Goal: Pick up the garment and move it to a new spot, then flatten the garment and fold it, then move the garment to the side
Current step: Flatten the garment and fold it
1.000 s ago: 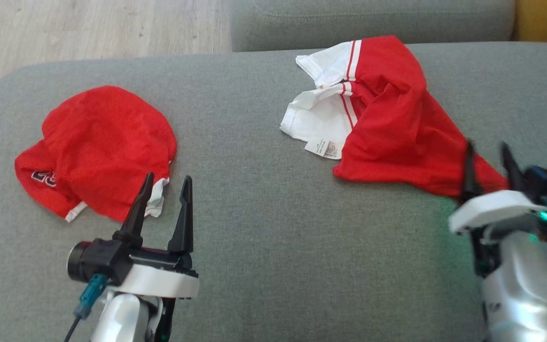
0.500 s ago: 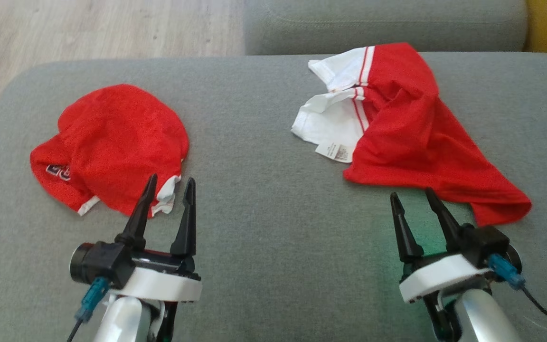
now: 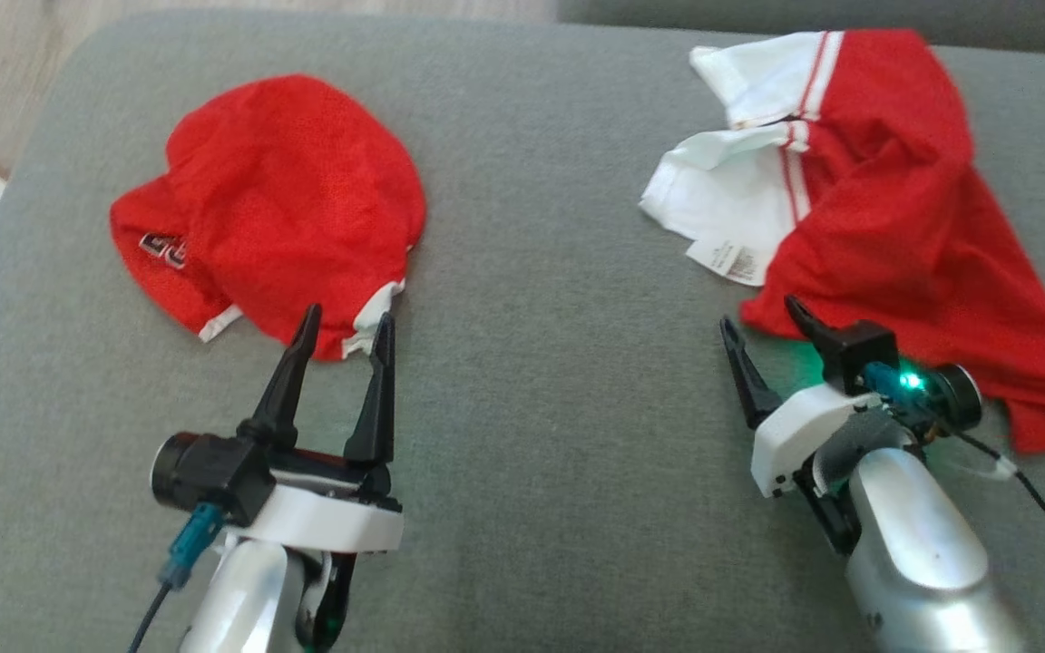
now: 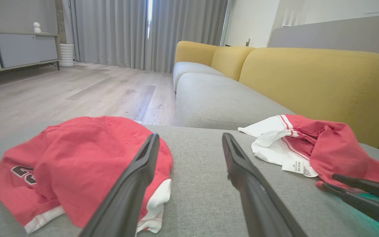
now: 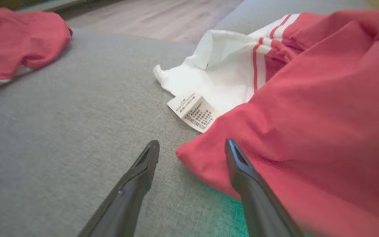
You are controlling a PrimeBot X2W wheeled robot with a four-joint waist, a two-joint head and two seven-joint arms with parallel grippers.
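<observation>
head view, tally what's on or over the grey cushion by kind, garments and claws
garments: 2 (left garment, right garment)
claws: 2 (left claw, right claw)
total: 4

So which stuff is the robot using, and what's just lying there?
Job, probably: red-and-white garment; right hand, open at its edge; left hand, open.
Lying about: red garment, yellow sofa, cabinet.

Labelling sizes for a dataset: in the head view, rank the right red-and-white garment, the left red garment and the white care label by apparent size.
1. red-and-white garment, spread widest.
2. red garment, a bunched mound, clearly smaller.
3. care label, by far smallest.
</observation>
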